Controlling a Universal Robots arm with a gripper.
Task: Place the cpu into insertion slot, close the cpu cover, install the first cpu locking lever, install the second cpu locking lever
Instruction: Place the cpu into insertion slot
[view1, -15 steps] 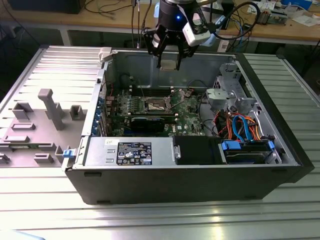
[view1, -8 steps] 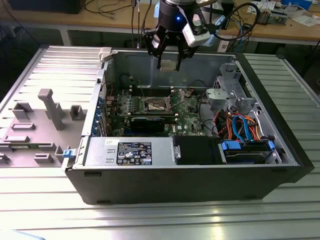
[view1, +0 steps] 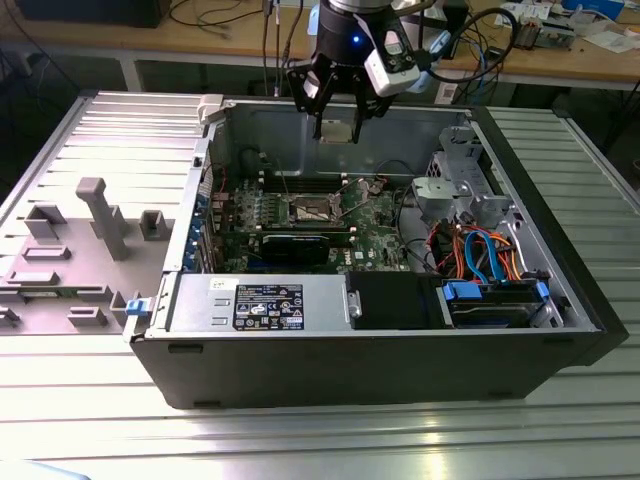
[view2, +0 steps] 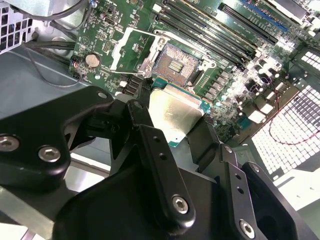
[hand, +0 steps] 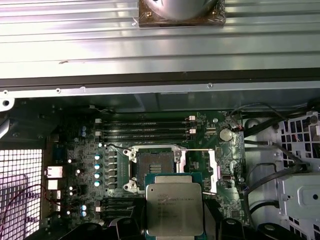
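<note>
My gripper (view1: 338, 128) hangs above the open computer case, shut on the cpu (view1: 338, 133). In both wrist views the cpu (view2: 175, 112) (hand: 174, 207) is a flat silver-grey square with a green edge, pinched between the black fingers (view2: 150, 145). Below it on the green motherboard lies the insertion slot (hand: 153, 164) (view2: 179, 62), uncovered, with a dark centre. The cpu cover (view2: 131, 50) (hand: 200, 167) is swung open beside the slot. In the exterior view the insertion slot (view1: 312, 208) lies well below the gripper.
Long black memory slots (hand: 145, 131) run beside the socket. A black graphics card (view1: 295, 245), power supply (view1: 260, 305), grey drive cage (view1: 460, 180) and orange and blue cables (view1: 480, 255) fill the case. A grey tray with raised holders lies at the exterior view's left.
</note>
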